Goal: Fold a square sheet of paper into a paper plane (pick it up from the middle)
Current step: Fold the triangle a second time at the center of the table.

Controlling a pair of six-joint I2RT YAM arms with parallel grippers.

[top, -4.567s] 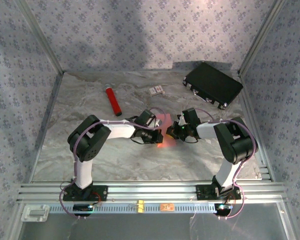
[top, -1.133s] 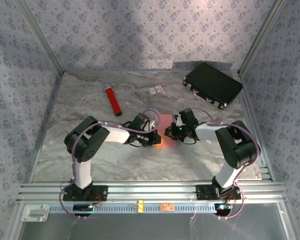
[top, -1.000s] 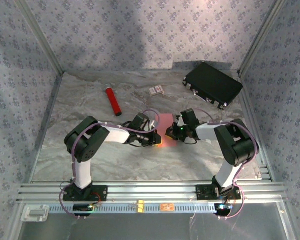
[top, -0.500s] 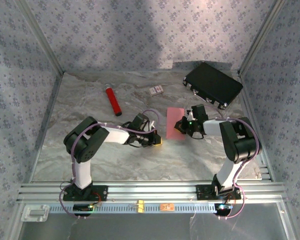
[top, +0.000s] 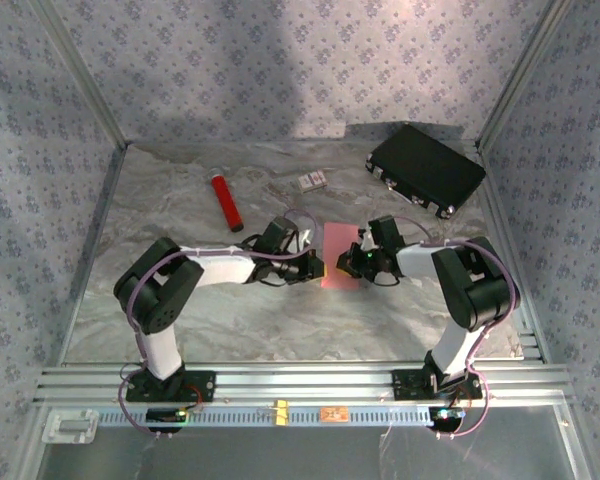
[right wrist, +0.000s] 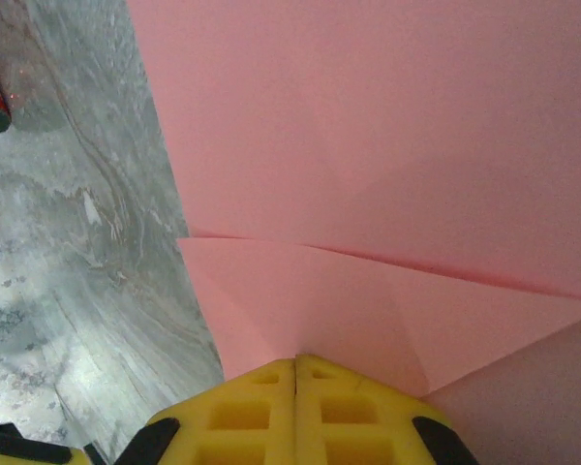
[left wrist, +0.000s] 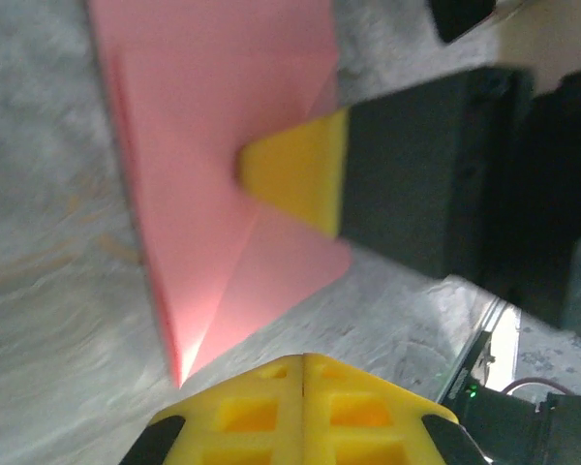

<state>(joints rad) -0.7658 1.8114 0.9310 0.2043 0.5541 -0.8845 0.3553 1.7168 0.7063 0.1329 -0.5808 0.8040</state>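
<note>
The left gripper had its yellow fingers pressed together, the tips just short of the near corner of the sheet of paper. The right gripper was likewise pressed closed. A folded flap of the sheet ran right up to its tips, and whether an edge was caught there could not be told. In the left wrist view the right gripper's yellow tip lay on the pink sheet, its black body blurred and cut off by the frame.

The sheet lay flat on the marbled table between the two grippers, with diagonal creases showing. Both wrist views cut off its far edge, and from above the wrists covered its sides.

Both arms reached inward and low, elbows bent, meeting mid-table. A red cylinder, a small card and a black case lay well apart behind them.
</note>
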